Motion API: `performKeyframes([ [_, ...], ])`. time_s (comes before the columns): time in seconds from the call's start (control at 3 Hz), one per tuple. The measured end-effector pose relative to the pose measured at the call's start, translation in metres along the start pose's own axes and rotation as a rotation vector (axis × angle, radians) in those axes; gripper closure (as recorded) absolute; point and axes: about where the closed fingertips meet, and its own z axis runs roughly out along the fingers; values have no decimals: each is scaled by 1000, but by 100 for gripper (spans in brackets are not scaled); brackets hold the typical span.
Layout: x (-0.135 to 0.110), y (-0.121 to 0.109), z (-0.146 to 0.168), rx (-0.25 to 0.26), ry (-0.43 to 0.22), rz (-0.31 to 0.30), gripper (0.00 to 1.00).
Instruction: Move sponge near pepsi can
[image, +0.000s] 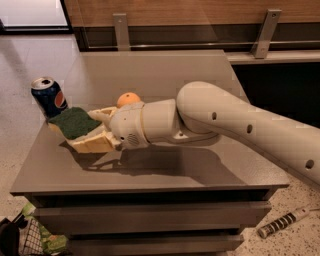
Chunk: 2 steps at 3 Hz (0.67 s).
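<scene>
The sponge (73, 122), dark green on top with a pale yellow base, sits between the cream fingers (93, 145) of my gripper (84, 129), which is opening. The sponge is at the table's left side, just right of and in front of the pepsi can (49, 96), nearly touching its base. The can is dark blue with a round logo and a silver top, and it stands upright near the table's left edge. My arm reaches in from the right across the table.
An orange (129, 99) lies just behind my wrist. The grey table (165, 70) has its left edge close by the can. On the floor are a wire basket (27, 241) at bottom left and a striped tool (284, 223) at bottom right.
</scene>
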Motion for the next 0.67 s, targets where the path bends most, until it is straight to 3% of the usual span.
performKeyframes([
  [0.67, -1, 2, 2, -2, 7, 2, 37],
])
